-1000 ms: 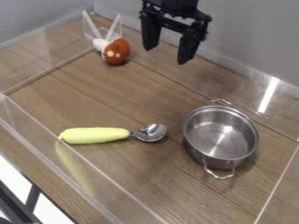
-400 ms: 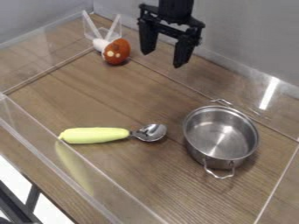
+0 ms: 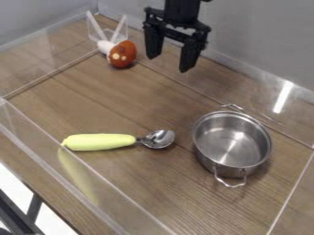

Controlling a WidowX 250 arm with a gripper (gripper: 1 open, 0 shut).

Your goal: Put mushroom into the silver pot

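One mushroom (image 3: 119, 57) lies tipped, stem up-left; gripper (image 3: 171, 53) wide open, empty

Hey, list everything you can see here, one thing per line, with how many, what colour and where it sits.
mushroom: one, red-brown cap with whitish stem, far left corner of the table, lying against the clear wall
pot: one, shiny silver with two small side handles, right side near the front, empty
spoon: one, yellow handle and metal bowl, lying flat near the middle front, left of the pot, bowl end toward the pot
table: one, brown wood grain, under everything
clear wall: see-through panels standing around the table's edges
gripper: one, black, pointing down, jaws open and empty, hanging at the back just right of the mushroom
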